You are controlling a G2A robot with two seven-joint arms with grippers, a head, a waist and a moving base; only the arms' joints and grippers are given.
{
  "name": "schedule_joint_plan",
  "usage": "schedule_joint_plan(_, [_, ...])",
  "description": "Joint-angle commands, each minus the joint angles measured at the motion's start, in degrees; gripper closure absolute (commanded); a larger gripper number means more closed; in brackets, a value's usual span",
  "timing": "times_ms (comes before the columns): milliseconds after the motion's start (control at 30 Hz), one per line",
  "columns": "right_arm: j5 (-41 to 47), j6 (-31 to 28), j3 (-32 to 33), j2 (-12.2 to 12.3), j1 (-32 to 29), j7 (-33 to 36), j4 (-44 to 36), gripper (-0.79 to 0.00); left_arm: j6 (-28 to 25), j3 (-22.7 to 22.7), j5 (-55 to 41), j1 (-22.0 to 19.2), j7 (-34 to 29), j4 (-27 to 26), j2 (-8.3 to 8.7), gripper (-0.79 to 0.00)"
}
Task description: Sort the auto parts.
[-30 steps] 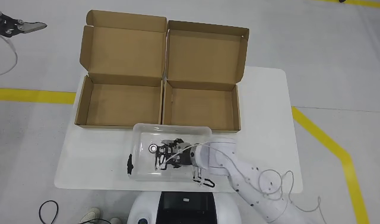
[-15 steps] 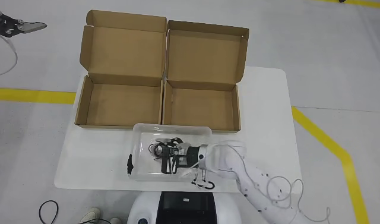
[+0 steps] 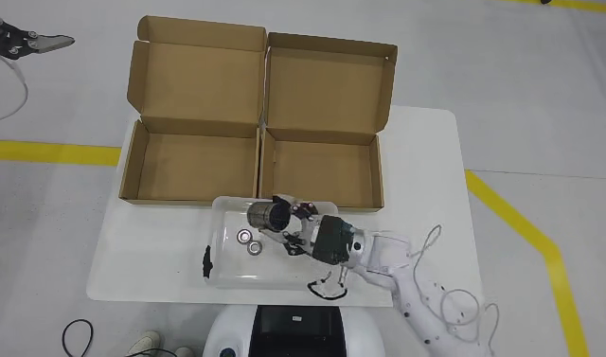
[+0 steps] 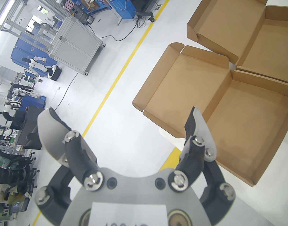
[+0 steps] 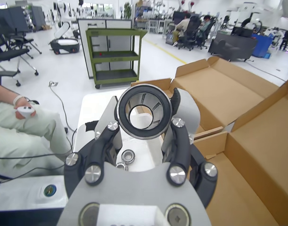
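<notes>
Your right gripper [image 5: 146, 109] is clamping a metal sleeve [image 3: 262, 212] between its jaws, holding it high above the far edge of the tray [image 3: 227, 262], near the boxes. The left box [image 3: 189, 168] and right box [image 3: 320, 172] are sitting open with no parts inside, so by my reading nothing is sorted yet. Two small bearings [image 3: 248, 234] are lying in the tray, waiting. Your left gripper [image 4: 121, 118] is hanging over the floor, well away from the table, jaws spread wide and gripping nothing.

Steel sleeve [image 5: 121, 111] held in right gripper [image 5: 144, 109] above clear tray [image 3: 222, 262]; two small bearings [image 3: 248, 235] lying inside.
</notes>
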Motion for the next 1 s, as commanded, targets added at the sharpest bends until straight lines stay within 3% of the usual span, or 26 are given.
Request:
schedule_joint_plan(0, [-0.5,1.0,0.7,0.2,-1.0,-3.9,0.3,0.000,0.0,0.0,0.0,0.0,0.0,0.0,0.00,-0.785])
schedule_joint_plan(267, [-1.0,3.4,1.6,0.7,-2.7,-11.6,1.3,0.000,0.0,0.0,0.0,0.0,0.0,0.0,0.00,-0.785])
schedule_joint_plan(967, [-1.8,4.0,1.7,0.8,-2.8,-10.3,1.7,0.000,0.0,0.0,0.0,0.0,0.0,0.0,0.00,-0.785])
